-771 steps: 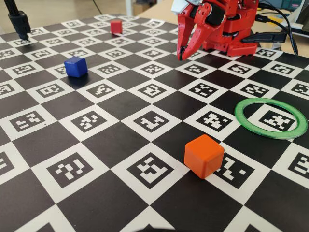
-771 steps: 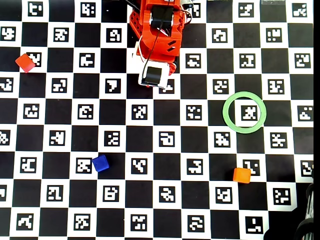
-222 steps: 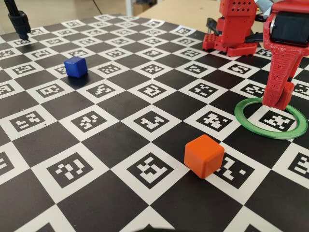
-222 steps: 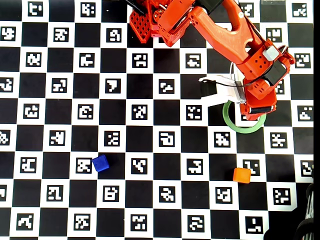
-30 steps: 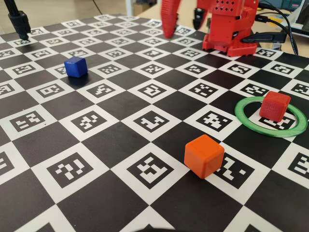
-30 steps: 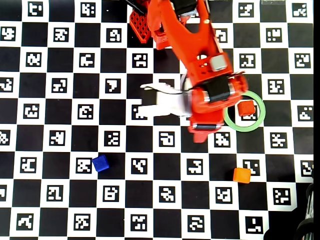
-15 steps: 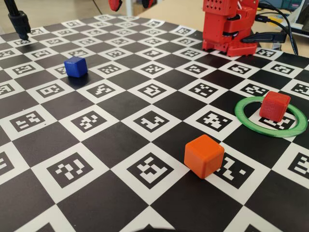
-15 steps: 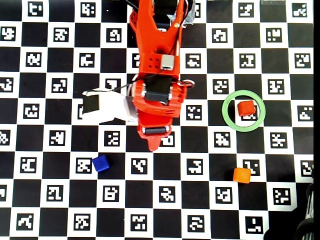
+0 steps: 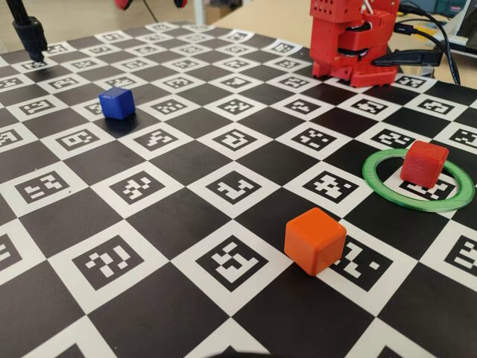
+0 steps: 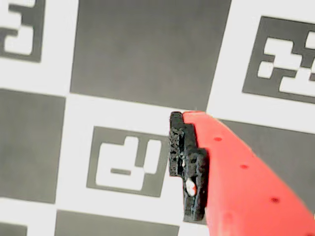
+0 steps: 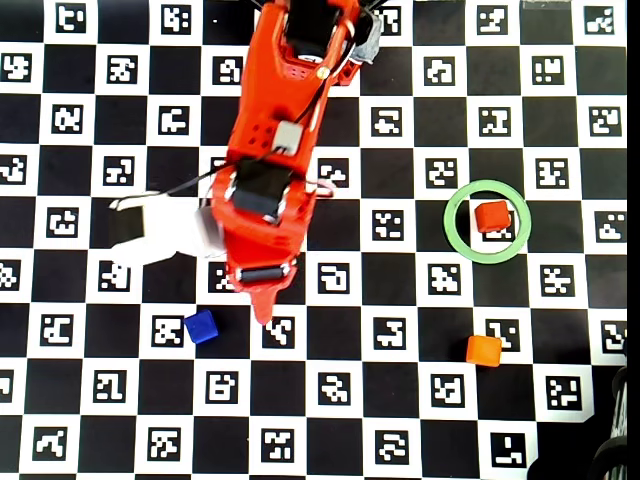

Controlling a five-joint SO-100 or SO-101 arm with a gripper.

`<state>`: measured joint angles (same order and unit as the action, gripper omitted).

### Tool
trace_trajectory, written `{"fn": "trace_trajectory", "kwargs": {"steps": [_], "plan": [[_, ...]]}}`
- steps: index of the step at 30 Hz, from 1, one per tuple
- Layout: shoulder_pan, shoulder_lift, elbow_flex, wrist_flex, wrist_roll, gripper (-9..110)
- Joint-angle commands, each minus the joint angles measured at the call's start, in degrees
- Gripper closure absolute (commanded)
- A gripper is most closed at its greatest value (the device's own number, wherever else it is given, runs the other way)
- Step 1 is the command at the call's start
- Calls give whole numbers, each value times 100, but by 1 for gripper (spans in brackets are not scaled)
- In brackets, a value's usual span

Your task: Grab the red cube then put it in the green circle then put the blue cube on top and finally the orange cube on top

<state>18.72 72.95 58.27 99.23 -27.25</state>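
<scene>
The red cube rests inside the green circle, off-centre, with nothing gripping it. The blue cube sits alone on the checkered board. The orange cube stands near the front, below the ring in the overhead view. My gripper hangs high over the board, just up and right of the blue cube in the overhead view. Its two tips barely show, apart, at the fixed view's top edge. The wrist view shows one black-padded finger over bare board, holding nothing.
The red arm base stands at the board's far edge. A black stand rises at the far left corner. A white wrist-camera housing sticks out to the left of the arm. Cables lie behind the base.
The arm has swung left across the board in the overhead view, away from the ring and towards the blue cube. The red cube has been moved into the ring; no other cube moved.
</scene>
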Motion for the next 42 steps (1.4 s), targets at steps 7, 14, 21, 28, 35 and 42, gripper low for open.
{"fn": "trace_trajectory", "kwargs": {"steps": [7, 14, 21, 28, 35, 42], "plan": [[105, -729, -1327, 325, -316, 62], [229, -1090, -1204, -114, -431, 62], [387, -1204, -782, -826, -527, 62], [527, -1626, -756, -1397, -606, 62], [562, -1934, -782, -1644, -633, 62], [659, -2232, -729, -1916, -659, 62]]}}
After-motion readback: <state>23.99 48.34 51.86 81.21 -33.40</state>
